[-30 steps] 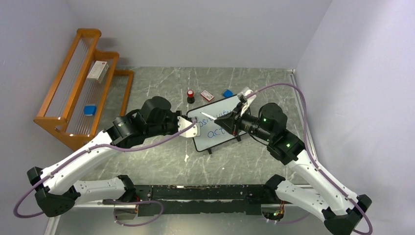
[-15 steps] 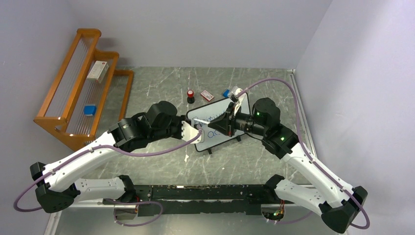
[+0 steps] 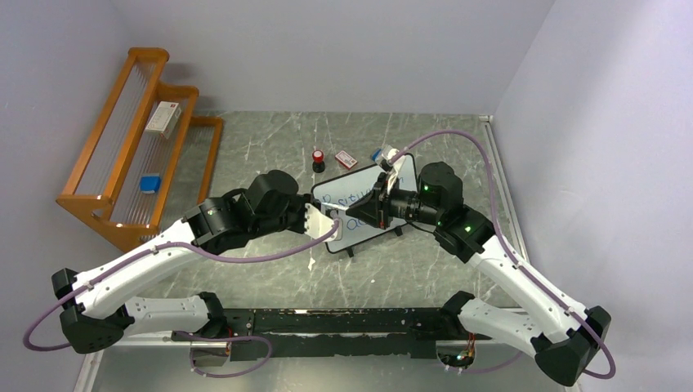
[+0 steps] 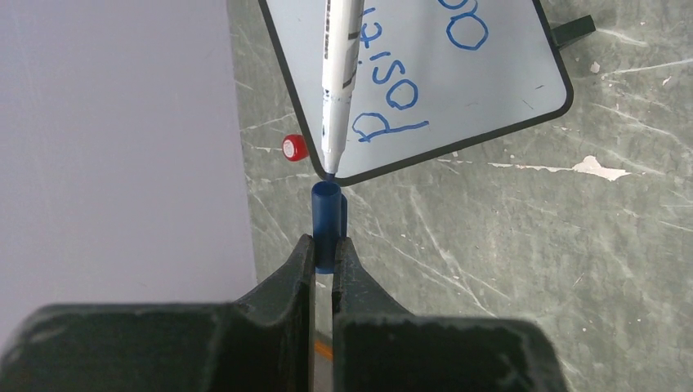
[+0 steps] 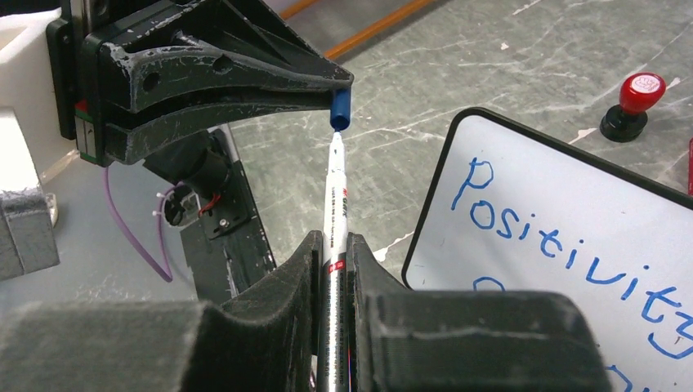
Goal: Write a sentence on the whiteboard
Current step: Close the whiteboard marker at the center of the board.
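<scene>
From above, the left fingers point(image 3: 333, 222) and right fingers point(image 3: 353, 214) have drawn together over the past second. They now almost meet above the left part of the whiteboard point(image 3: 364, 234), which stands on the bench point(image 3: 270, 147).

Left wrist view: the fingers are pressed together, pinching a blue pen cap point(image 4: 326, 214). The marker pen point(image 4: 339, 73) points its tip at the cap's open mouth, not yet pushed in.

Right wrist view: the fingers clamp the pen's barrel. The blue sentence point(image 5: 564, 245), starting "Positivity", fills the board beside them. Writing looks finished, and capping the pen seems to be next.
</scene>
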Action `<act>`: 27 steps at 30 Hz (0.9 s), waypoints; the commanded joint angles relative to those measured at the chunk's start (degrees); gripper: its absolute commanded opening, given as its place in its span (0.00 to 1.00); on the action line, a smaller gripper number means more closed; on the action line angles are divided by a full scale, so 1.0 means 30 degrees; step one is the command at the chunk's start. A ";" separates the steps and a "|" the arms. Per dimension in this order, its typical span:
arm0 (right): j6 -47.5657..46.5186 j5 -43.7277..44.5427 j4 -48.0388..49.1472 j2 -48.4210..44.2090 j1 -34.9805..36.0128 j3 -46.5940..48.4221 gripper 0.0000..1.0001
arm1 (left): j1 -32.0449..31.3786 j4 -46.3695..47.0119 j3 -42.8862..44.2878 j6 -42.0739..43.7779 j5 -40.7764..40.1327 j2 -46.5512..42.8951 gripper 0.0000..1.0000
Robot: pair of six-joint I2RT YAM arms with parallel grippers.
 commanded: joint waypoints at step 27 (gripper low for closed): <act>0.0101 -0.0687 0.0452 0.0880 -0.0088 0.0552 0.00 | -0.1309 -0.0808 0.1488 0.0667 0.0200 0.0754 0.05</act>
